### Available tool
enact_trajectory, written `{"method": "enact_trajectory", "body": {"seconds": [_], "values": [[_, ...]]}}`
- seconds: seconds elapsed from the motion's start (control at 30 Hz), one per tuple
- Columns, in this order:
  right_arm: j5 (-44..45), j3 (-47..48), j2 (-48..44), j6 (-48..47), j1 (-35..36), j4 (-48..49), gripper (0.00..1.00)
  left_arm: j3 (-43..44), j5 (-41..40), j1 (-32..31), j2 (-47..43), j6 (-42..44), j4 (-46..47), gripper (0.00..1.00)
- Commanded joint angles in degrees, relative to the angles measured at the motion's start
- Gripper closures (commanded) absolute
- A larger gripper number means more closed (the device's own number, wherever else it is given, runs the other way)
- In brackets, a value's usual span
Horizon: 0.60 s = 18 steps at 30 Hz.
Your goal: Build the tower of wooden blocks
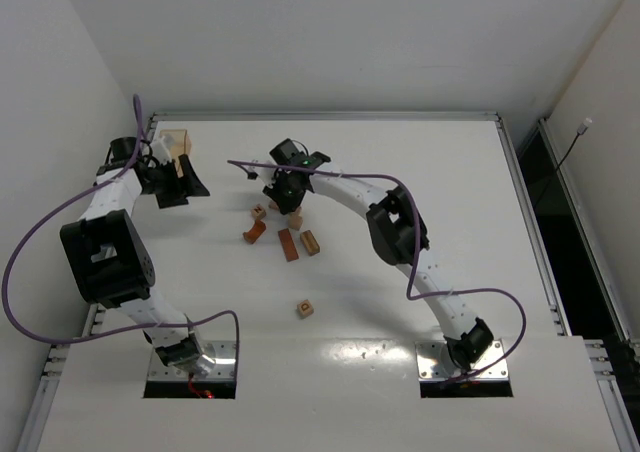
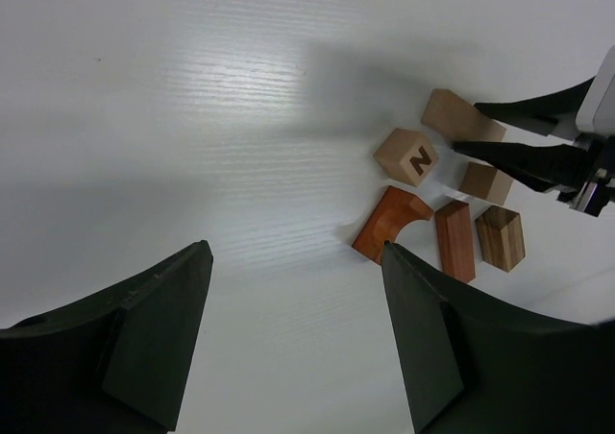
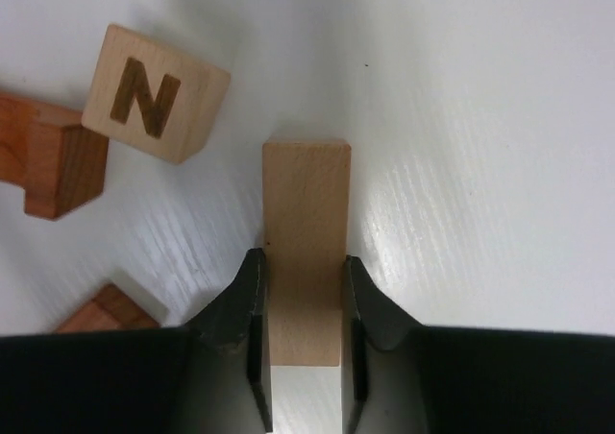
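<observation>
R hand is closed on the long sides of a light tan bar, near one end. Bar seems to lie flat on the surface. Wood is prob. light, stiff, smooth-faced, so it may pivot if held off-centre; a mid-length hold looks safer. N cube and arch piece sit just beside, crowding that side. L hand gapes wide, empty.
</observation>
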Motion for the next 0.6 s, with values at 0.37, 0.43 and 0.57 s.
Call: {"method": "enact_trajectory", "body": {"seconds": [0.37,0.43,0.57], "values": [[-0.6,-14.1,-7.3,3.6,-0.5,-3.3,1.0,1.8,2.8,1.7,-0.7,0.1,-0.4,0.32],[-1.3,-17.1,-8.5,2.9,-0.5,-3.3,1.0,1.8,3.5,1.7,-0.7,0.6,-0.4,0.32],[-3.2,-20.6,-11.2,2.9,-0.5,-5.2,1.0,1.3,4.0,2.4,-1.2,0.6,-0.9,0.32]]}}
